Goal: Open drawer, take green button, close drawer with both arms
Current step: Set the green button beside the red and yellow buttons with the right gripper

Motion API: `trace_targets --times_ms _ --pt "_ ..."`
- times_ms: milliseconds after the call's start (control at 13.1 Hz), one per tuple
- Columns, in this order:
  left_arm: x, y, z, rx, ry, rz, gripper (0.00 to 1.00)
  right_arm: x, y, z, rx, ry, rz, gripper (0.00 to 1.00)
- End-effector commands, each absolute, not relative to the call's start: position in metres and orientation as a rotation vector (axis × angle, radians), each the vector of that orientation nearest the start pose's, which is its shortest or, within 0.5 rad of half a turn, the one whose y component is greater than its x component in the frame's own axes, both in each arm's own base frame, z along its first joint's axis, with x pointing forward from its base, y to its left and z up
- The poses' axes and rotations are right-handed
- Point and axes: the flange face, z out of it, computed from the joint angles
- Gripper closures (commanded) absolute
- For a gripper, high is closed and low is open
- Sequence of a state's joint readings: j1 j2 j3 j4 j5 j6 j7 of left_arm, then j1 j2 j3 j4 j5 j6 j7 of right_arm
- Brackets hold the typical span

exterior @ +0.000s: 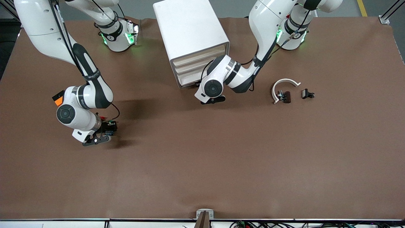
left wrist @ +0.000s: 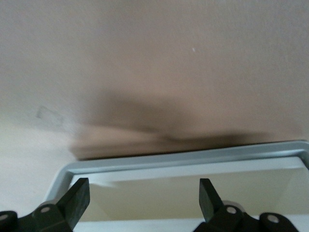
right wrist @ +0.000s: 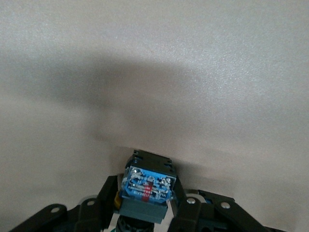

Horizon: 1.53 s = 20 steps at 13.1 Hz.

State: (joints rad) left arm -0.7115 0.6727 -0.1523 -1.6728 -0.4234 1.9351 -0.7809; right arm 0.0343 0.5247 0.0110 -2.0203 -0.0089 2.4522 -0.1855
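My right gripper [exterior: 106, 133] is shut on the button [exterior: 109, 127] and holds it low over the table toward the right arm's end. In the right wrist view the button's blue-and-black body [right wrist: 147, 186] sits between my fingers [right wrist: 190, 212]; its cap is mostly hidden. The white cabinet [exterior: 190, 28] stands between the arms' bases, and its cream drawer fronts [exterior: 197, 61] look pushed in. My left gripper [exterior: 213, 99] is open and empty, low in front of the lowest drawer. In the left wrist view my fingers [left wrist: 77, 198] stand wide apart before a cream drawer front [left wrist: 159, 193].
A white curved piece [exterior: 284, 83], a small dark part [exterior: 284, 96] and a black clip [exterior: 307, 94] lie toward the left arm's end. The brown table [exterior: 202, 164] stretches nearer the front camera.
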Motion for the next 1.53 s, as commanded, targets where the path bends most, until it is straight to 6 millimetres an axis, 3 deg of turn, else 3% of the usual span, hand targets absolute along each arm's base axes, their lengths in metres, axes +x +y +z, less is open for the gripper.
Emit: trace_targets --times_ms 0,153,306,460,613,843,996,1149,1456 --pt "0.391 -0.506 0.199 -3.008 -0.294 1.046 0.0 0.592 0.027 0.182 -3.106 -0.373 0.136 0.59" --pt "0.383 -0.51 0.194 -2.998 -0.279 1.069 0.0 0.593 0.029 0.184 -3.106 -0.371 0.136 0.0" --pt "0.381 -0.511 0.189 -2.989 -0.28 1.08 0.0 0.595 0.034 0.193 -3.105 -0.378 0.133 0.0" --pt "0.378 -0.511 0.185 -2.977 -0.286 1.091 0.0 0.601 0.036 0.217 -3.108 -0.373 0.136 0.0" --pt "0.38 -0.511 0.188 -2.983 -0.289 1.088 0.0 0.603 0.046 0.246 -3.123 -0.259 0.187 0.0" --pt "0.412 -0.504 0.207 -3.036 -0.349 1.045 0.0 0.599 0.068 0.3 -3.148 -0.052 0.141 0.0" --pt "0.444 -0.48 0.214 -3.056 -0.443 1.034 0.0 0.592 0.067 0.348 -3.151 -0.004 0.112 0.0" --pt "0.482 -0.455 0.247 -3.115 -0.532 0.974 0.0 0.581 0.061 0.4 -3.153 0.014 0.068 0.0" --pt "0.552 -0.368 0.323 -3.144 -0.675 0.875 0.0 0.543 0.051 0.499 -3.157 0.034 0.02 0.0"
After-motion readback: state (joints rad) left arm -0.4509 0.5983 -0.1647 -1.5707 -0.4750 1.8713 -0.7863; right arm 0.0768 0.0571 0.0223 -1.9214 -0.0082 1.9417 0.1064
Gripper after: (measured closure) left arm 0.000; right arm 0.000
